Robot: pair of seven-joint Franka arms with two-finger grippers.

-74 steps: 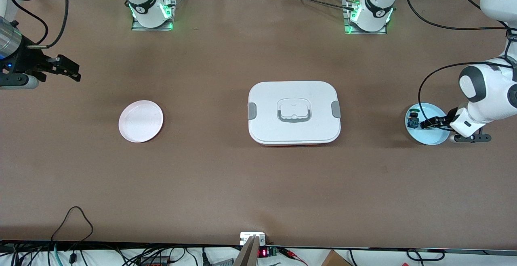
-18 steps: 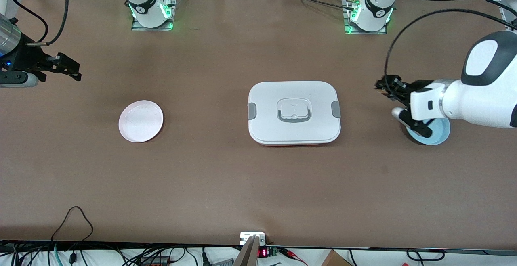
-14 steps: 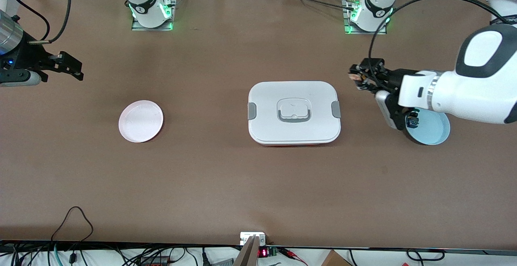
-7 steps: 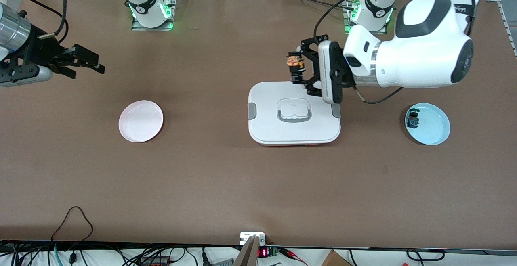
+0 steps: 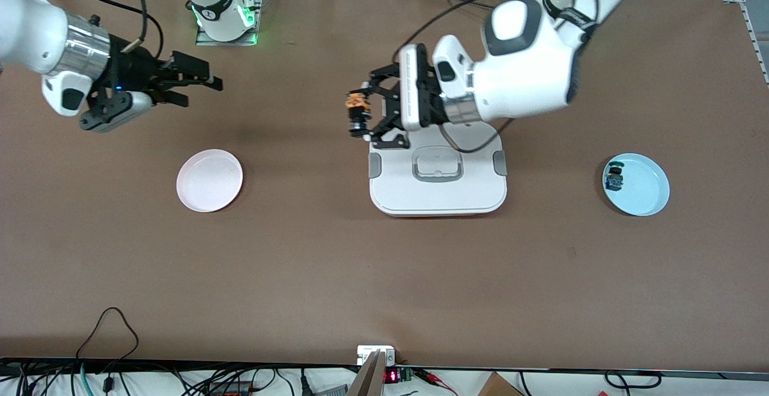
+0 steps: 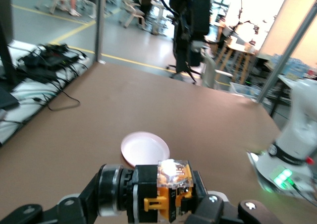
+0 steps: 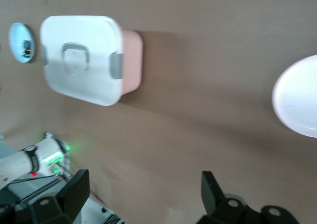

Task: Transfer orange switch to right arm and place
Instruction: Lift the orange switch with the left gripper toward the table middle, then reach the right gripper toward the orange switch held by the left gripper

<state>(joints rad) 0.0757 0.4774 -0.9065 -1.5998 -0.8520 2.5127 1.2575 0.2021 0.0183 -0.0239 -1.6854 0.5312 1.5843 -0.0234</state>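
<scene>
The orange switch [image 5: 358, 109], a stubby black cylinder with an orange end, is up in the air with my left gripper [image 5: 361, 113] shut on it. It hangs over the table beside the white box's corner, on the side toward the right arm's end. In the left wrist view the switch [image 6: 159, 193] lies crosswise between the jaws, with its clear-topped orange block facing up. My right gripper [image 5: 203, 86] is open and holds nothing. It hovers over bare table between the right arm's base and the pink plate [image 5: 209, 180]. Its fingers [image 7: 75, 190] stand wide apart in the right wrist view.
A white lidded box [image 5: 437, 194] with grey latches sits mid-table. A pale blue plate [image 5: 647, 196] near the left arm's end holds a small blue switch [image 5: 614, 178]. The pink plate [image 6: 145, 148] also shows in the left wrist view.
My left arm has swung the switch from over the box's lid toward the right arm's end. My right gripper has moved in toward the middle of the table, still open.
</scene>
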